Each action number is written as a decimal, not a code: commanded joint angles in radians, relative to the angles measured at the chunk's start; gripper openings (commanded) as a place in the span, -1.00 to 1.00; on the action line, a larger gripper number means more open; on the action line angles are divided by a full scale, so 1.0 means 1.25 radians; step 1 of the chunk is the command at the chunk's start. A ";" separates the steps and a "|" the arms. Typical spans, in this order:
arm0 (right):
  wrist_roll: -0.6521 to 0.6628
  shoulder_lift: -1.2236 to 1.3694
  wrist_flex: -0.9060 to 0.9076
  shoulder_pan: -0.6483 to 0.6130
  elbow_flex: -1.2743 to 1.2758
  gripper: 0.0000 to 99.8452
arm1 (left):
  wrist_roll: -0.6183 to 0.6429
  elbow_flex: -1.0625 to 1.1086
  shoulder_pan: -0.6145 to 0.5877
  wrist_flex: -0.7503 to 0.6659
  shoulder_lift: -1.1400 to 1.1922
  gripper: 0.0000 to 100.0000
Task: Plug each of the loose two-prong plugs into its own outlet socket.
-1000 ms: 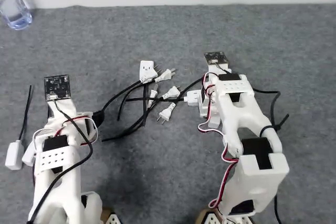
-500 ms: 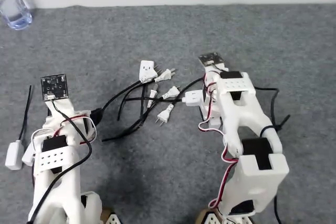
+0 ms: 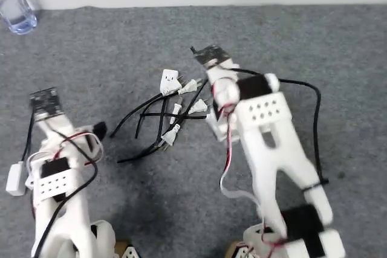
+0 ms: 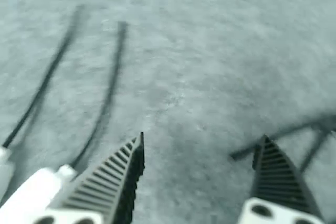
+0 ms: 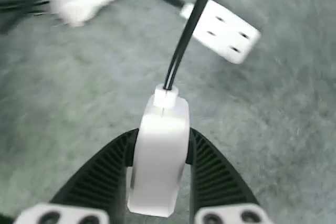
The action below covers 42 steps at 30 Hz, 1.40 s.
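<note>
One second has seen the right arm swing forward and across toward the tangle, so that in the high view its wrist now sits over the far side of the cluster; the right end effector (image 5: 161, 136) has closed on the corded white block (image 5: 160, 150), gripped by both flanks, with the black twin cord (image 5: 185, 40) running out ahead of the fingertips; the drag on that cord has drawn the black cables (image 3: 163, 115) closer together and slid the nearest loose plug (image 3: 170, 136) toward the left arm; the left arm meanwhile has drawn back and outward, away from the cluster.

My reading is that the held block is being carried up for a mating, and that no plug is seated yet; the slotted outlet socket (image 5: 223, 30) lies flat on the bench (image 5: 273, 129) beyond the right end effector and off to one side, its slots unoccupied; other loose plugs (image 5: 79, 6) lie farther ahead on the opposite side.

Left end effector (image 4: 202, 145) hangs low over bare bench with its jaws spread wide and nothing between them; two cable runs (image 4: 110, 82) lie ahead of it, well apart from its tips.
</note>
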 commanded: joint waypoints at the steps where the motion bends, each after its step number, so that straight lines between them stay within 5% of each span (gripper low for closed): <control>1: 0.042 -0.128 0.057 -0.111 -0.047 -0.98 | 0.070 -0.042 -0.064 -0.020 -0.017 -0.37; 8: 0.233 -0.197 0.117 -0.317 -0.044 -0.98 | 0.021 -0.062 -0.180 0.069 -0.017 -0.37; 19: 0.301 0.073 -0.136 -0.363 -0.052 -0.98 | -0.275 -0.073 -0.457 0.113 -0.016 -0.37; 26: 0.318 0.342 -0.185 -0.412 -0.242 -0.98 | -0.300 -0.069 -0.549 0.113 -0.011 -0.37; 35: 0.313 0.571 -0.171 -0.427 -0.560 -0.96 | -0.318 0.013 -0.637 -0.017 -0.011 -0.37; 42: 0.318 0.659 -0.061 -0.546 -0.830 -0.75 | -0.318 0.134 -0.698 -0.140 -0.011 -0.37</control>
